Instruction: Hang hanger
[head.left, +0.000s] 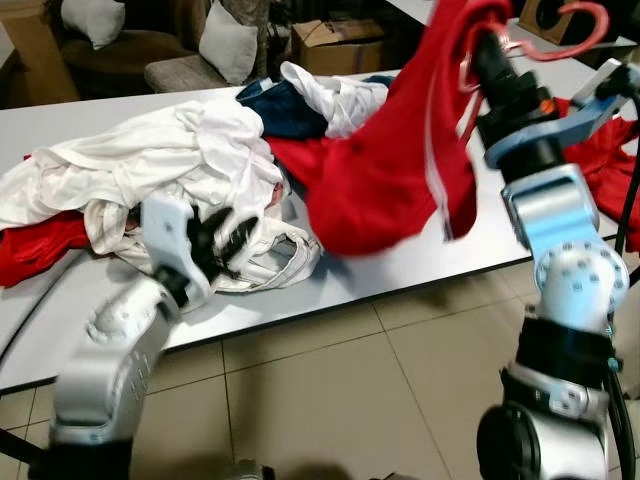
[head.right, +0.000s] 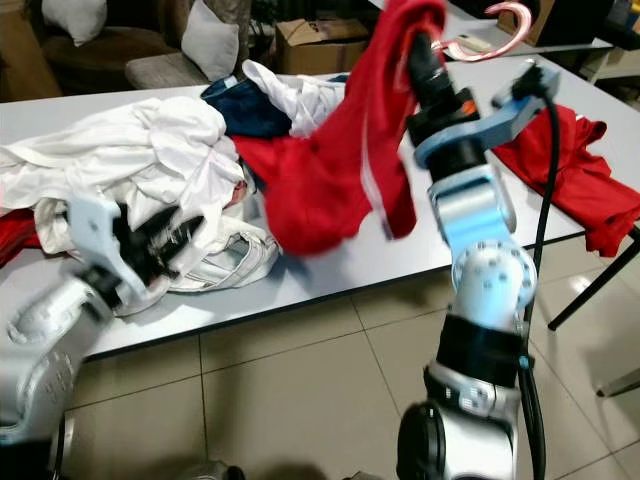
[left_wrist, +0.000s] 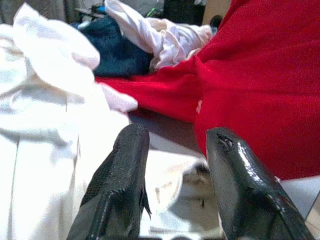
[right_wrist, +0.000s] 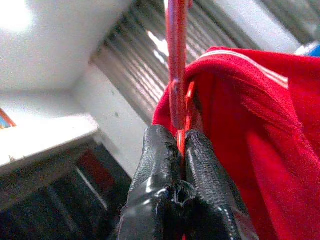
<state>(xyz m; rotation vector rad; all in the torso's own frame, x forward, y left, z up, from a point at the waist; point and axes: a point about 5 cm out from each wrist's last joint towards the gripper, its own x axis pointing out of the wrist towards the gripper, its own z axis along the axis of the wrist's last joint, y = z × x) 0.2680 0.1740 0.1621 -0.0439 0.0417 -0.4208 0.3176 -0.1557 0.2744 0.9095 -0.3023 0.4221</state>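
A red hanger (head.left: 572, 38) with a curved hook is held up above the table, and a red garment (head.left: 390, 160) hangs from it, its lower end drooping to the tabletop. My right gripper (right_wrist: 179, 144) is shut on the hanger's thin red stem (right_wrist: 176, 75), just beside the garment's collar. It is raised over the table's right half (head.left: 484, 58). My left gripper (head.left: 225, 240) is open and low at the front of the clothes pile. Its fingers (left_wrist: 127, 175) point at white cloth with nothing between them.
A white table (head.left: 400, 270) carries a pile of white clothes (head.left: 150, 160), a navy piece (head.left: 285, 110) and more red cloth at the right (head.right: 570, 170) and left (head.left: 40, 245). Behind stand a cardboard box (head.left: 340, 45) and a chair with a cushion (head.left: 228, 42). Tiled floor (head.left: 330, 390) lies in front.
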